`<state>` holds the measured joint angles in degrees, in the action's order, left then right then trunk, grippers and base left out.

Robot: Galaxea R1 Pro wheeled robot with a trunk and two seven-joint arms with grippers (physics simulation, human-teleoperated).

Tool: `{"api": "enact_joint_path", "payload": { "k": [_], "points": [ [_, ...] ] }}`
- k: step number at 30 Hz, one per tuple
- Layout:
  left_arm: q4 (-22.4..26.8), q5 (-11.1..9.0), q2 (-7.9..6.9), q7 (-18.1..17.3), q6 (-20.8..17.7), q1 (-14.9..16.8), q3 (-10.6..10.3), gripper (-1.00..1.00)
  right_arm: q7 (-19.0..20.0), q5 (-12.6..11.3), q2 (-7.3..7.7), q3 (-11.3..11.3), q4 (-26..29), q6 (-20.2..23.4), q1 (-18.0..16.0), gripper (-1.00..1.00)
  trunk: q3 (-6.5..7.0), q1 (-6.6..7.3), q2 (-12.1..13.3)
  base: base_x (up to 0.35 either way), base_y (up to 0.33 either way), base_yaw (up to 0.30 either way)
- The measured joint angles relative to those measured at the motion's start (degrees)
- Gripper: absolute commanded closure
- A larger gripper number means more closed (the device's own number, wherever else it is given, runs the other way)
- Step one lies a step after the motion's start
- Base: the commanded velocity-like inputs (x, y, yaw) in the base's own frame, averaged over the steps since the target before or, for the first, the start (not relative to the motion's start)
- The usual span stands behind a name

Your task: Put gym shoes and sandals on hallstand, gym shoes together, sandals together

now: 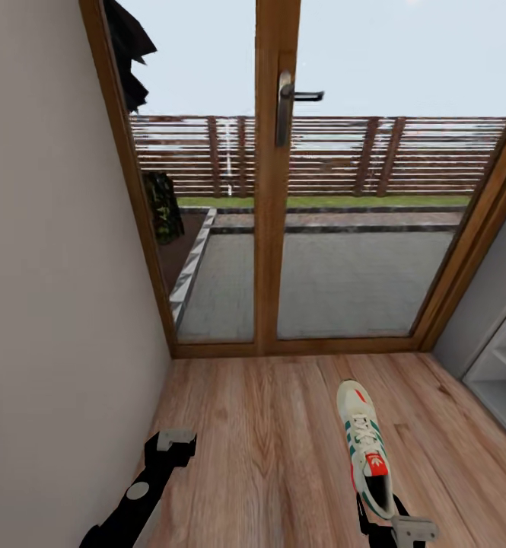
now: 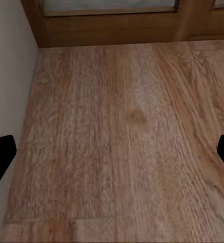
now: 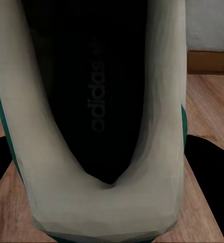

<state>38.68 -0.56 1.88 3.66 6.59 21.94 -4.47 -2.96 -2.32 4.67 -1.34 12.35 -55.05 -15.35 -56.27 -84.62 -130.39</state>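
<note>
The right gripper [image 1: 393, 525] has its fingers around the heel of a gym shoe [image 1: 365, 445], apparently gripping it for lifting; the left gripper [image 1: 169, 443] hangs open above the corridor floor [image 1: 268, 449].

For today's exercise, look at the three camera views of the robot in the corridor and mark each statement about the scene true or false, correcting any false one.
1. The right gripper is at the heel of a gym shoe. True.
2. The gym shoe sits on the hallstand. False: it is over the corridor floor, and the hallstand stands off to the robot's right.
3. The left gripper holds a sandal. False: its fingers are spread apart over bare floor, with nothing between them.
4. The glass door has a dark lever handle. True.
5. The shoe's toe points toward the robot. False: it points toward the door.
</note>
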Motion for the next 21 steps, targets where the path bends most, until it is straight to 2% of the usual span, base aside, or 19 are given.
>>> {"api": "enact_joint_path", "payload": {
  "k": [15,21],
  "points": [
    [0.0,0.0,0.00,0.0,0.0,0.0,0.0,-1.00,0.0,0.0,-0.02,0.0,0.0,-0.1,0.0,1.00,0.00,0.00,0.0,0.322,0.000,0.000],
    [-0.1,0.0,0.05,0.0,0.1,0.0,0.0,-1.00,0.0,0.0,-0.01,0.0,0.0,-0.1,0.0,1.00,0.00,-0.03,0.0,0.110,0.000,0.000]
  ]
}}
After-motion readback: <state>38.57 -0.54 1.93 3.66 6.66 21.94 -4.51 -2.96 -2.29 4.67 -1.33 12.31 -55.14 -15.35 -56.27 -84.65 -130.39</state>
